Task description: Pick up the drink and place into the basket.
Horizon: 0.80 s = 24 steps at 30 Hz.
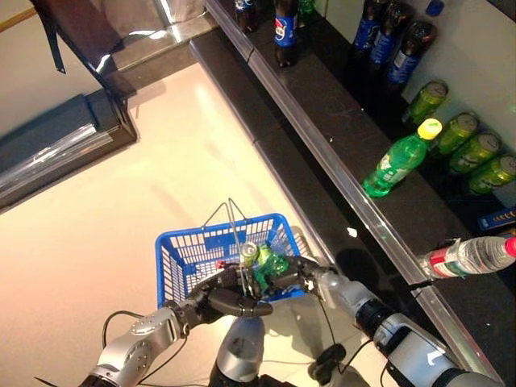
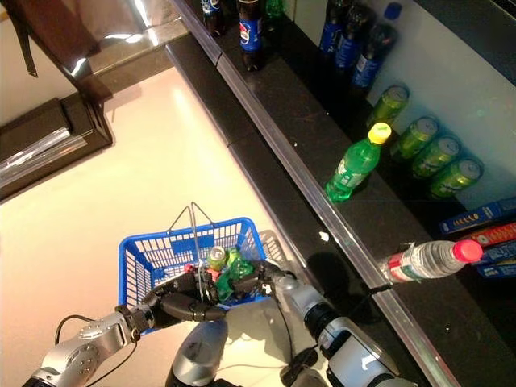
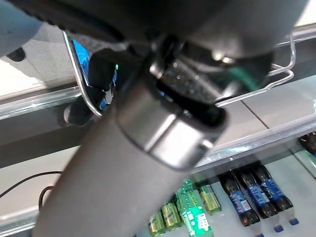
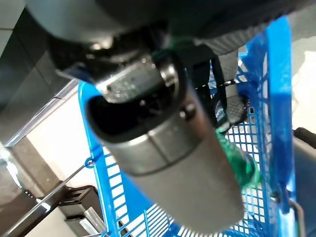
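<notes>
Lower centre of frame: blue basket (image 1: 181,256) on pale floor, wire handles (image 1: 230,216) standing up.

Right hand (image 1: 297,272) comes in from lower right, over the basket's near right corner. It appears curled round a green bottle (image 1: 270,262); fingers partly hidden, so grip read as a judgement. Bottle is inside the basket rim, at the near right side; the right wrist view shows green plastic (image 4: 239,165) against the blue mesh. Whether it rests on the basket floor or hangs in the hand, cannot tell.

Can (image 1: 248,252) upright just left of the bottle, also in the basket.

Left hand (image 1: 230,297) at the near rim from lower left, fingers curled at the edge; looks to be holding the basket.

Key relation: bottle directly under the right hand, already within the basket walls. Long axis unclear.

Shelf (image 1: 339,113) along right of frame holds more drinks: green bottle with yellow cap (image 1: 399,160), cans, dark bottles, a water bottle (image 1: 468,256).
</notes>
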{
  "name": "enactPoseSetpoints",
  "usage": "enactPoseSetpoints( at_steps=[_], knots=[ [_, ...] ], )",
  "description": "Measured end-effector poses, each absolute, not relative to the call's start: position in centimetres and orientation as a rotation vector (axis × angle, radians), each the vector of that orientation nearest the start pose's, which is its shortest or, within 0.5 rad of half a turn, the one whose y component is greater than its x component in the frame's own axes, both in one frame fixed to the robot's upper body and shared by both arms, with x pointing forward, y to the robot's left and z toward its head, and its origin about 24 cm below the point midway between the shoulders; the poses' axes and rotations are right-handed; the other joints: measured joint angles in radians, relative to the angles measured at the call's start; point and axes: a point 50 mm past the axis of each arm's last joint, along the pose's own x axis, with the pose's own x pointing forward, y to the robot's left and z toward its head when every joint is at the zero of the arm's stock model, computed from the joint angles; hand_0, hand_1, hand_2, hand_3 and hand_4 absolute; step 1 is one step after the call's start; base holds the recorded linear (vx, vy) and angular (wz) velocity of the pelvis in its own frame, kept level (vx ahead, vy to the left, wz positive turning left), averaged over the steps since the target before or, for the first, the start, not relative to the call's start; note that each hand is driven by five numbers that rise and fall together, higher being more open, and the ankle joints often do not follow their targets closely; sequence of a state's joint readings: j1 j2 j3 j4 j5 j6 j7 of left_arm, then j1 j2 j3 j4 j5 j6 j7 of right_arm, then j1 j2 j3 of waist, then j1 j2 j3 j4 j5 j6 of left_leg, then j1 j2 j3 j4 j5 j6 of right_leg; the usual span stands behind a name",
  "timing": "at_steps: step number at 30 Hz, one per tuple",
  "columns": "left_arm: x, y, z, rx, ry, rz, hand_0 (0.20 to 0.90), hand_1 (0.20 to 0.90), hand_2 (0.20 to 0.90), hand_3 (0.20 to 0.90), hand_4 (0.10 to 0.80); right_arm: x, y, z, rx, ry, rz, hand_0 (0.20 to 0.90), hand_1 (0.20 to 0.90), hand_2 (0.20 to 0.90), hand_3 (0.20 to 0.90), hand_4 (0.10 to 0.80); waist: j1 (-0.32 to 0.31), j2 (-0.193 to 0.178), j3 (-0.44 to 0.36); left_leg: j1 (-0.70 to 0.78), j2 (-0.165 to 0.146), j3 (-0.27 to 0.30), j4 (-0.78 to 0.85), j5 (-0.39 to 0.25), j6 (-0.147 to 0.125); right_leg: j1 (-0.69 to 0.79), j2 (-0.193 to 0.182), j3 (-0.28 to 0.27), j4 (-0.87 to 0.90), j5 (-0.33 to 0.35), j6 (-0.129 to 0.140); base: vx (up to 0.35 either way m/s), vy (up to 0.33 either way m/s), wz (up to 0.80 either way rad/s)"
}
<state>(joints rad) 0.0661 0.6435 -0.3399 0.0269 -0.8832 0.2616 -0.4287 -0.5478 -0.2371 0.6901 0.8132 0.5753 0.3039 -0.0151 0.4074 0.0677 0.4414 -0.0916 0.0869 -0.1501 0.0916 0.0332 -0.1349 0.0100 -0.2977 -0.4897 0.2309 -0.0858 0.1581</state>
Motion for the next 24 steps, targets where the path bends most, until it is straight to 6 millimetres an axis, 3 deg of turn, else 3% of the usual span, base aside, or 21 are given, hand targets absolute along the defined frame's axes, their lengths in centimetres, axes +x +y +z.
enactPoseSetpoints(
  at_steps=[15,19,24],
  knots=[
    [20.8,19.0,0.2,-0.318,0.542,-0.623,0.3,0.3,0.3,0.2,0.1,29.1,-10.0,-3.8,-0.15,0.695,0.374,0.9,0.9,0.9,0.9,0.8,-0.003,-0.051,0.002,0.0,0.016,0.001,0.001,0.001,-0.001,0.004,0.018,0.0,-0.011,0.005,-0.007,0.003,-0.004,0.0],
    [20.8,19.1,0.3,-0.318,0.539,-0.619,0.3,0.3,0.3,0.2,0.1,28.7,-9.8,-2.7,-0.156,0.623,0.384,0.9,0.9,0.9,0.9,0.8,-0.011,-0.065,0.009,0.0,0.017,0.003,0.001,0.001,-0.002,0.004,0.02,0.002,-0.012,0.009,-0.004,0.0,0.0,0.0],
    [20.8,19.4,0.3,-0.313,0.539,-0.607,0.3,0.3,0.3,0.2,0.1,29.1,-9.2,0.4,-0.145,0.47,0.435,0.9,0.9,0.9,0.9,0.8,-0.044,-0.082,0.012,0.0,0.025,0.01,0.002,0.001,-0.002,0.005,0.03,0.007,-0.027,0.02,-0.008,0.0,-0.006,-0.04]
  ],
)
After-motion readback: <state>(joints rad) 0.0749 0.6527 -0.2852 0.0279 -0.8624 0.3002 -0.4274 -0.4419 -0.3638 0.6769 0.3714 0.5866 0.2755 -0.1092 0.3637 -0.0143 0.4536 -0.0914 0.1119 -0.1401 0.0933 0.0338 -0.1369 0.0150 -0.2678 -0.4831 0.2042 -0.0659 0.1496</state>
